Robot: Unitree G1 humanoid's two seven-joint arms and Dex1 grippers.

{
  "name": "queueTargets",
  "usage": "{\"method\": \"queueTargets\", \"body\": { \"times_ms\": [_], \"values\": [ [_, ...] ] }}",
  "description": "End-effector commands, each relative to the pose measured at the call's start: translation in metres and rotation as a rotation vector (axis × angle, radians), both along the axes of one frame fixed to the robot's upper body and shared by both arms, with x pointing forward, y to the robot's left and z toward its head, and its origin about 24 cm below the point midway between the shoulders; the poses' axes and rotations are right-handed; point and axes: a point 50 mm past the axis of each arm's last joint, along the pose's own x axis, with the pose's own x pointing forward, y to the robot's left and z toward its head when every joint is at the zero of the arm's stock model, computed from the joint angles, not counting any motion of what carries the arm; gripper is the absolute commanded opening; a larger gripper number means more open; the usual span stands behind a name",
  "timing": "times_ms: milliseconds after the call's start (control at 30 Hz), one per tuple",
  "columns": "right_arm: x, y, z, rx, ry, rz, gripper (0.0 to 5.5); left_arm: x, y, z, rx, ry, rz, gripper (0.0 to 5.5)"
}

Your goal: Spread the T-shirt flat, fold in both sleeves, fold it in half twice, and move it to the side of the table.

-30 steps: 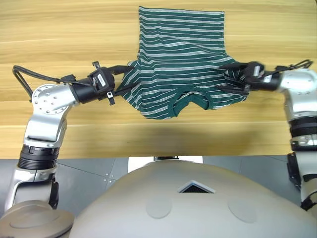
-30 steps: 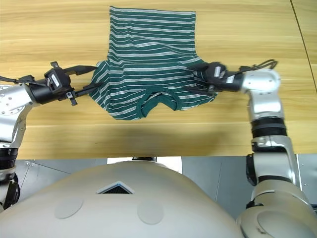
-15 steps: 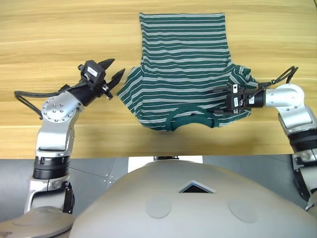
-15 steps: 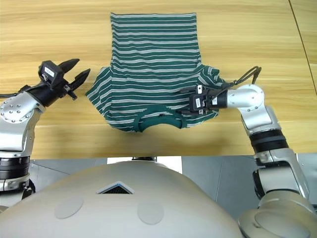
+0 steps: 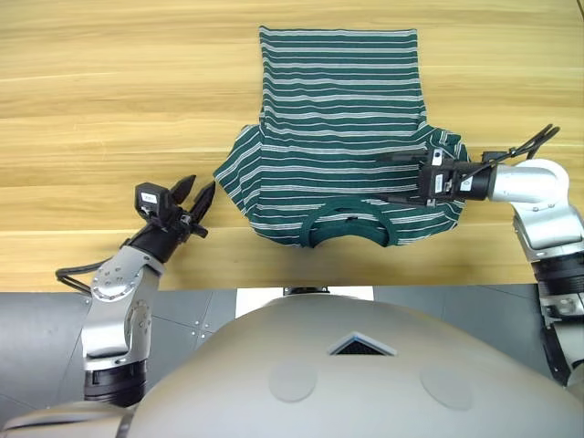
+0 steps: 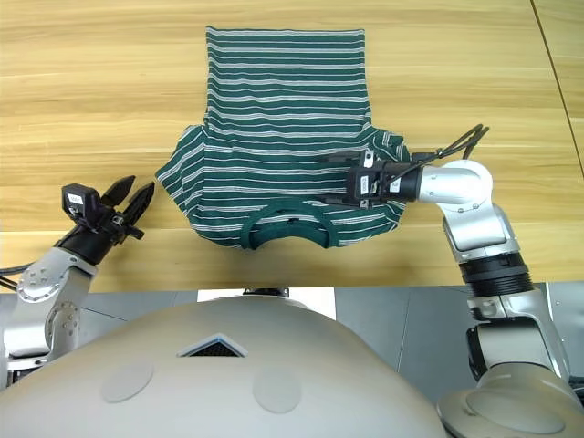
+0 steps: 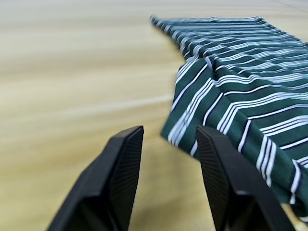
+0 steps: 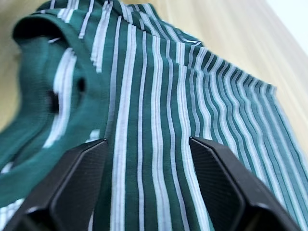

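T-shirt [image 5: 338, 137] — dark green w/ thin white stripes — is laid near the middle of the wooden table [image 5: 109, 91], collar [image 5: 347, 219] toward the robot and hem [image 5: 338, 35] at the far side. The body is spread mostly flat; the far half is seen as a neat rectangle, while the near half is wider and rumpled. The left sleeve [image 5: 235, 166] is stuck out to the side w/ its edge lying on the wood. The right sleeve [image 5: 444, 144] is bunched up in wrinkles approx. at shoulder level. The right gripper [image 5: 381, 176] is held over the shirt's right shoulder area, just beside the collar, pointed across the chest; its jaws are spread wide, and striped cloth is seen between and below the fingers [image 8: 72, 178]. Whether the tips are pressed into the fabric cannot be told. The left gripper [image 5: 199, 185] is placed low over bare wood near the table's front edge, just beside the left sleeve but apart from it — its two black ribbed fingers [image 7: 120, 178] are parted, w/ nothing held between them.
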Motion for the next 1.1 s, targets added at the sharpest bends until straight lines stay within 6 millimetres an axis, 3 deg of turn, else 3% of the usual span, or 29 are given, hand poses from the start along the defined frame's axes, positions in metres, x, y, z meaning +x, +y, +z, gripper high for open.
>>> {"method": "queueTargets", "body": {
  "times_ms": [33,267,633,767,900,1100],
  "values": [
    [0.002,-0.002,0.020,0.054,-0.061,-0.038,3.15,0.007,-0.004,-0.018,-0.175,0.118,0.100,1.87],
    [-0.006,-0.001,0.033,0.081,-0.078,-0.052,3.15,0.017,-0.016,-0.037,-0.299,0.242,0.119,1.87],
    [-0.004,0.006,0.047,0.103,-0.120,-0.066,3.18,0.020,-0.015,-0.041,-0.221,0.219,0.118,0.17],
    [0.002,0.017,0.061,0.130,-0.144,-0.078,3.18,0.026,-0.016,-0.034,-0.173,0.121,0.110,0.04],
    [0.011,0.023,0.075,0.125,-0.134,-0.125,3.18,0.038,-0.032,-0.005,-0.128,-0.087,0.008,0.04],
    [0.036,0.042,0.067,0.103,-0.088,-0.149,3.18,0.040,-0.045,0.016,-0.075,-0.198,-0.064,0.04]
  ]
}}
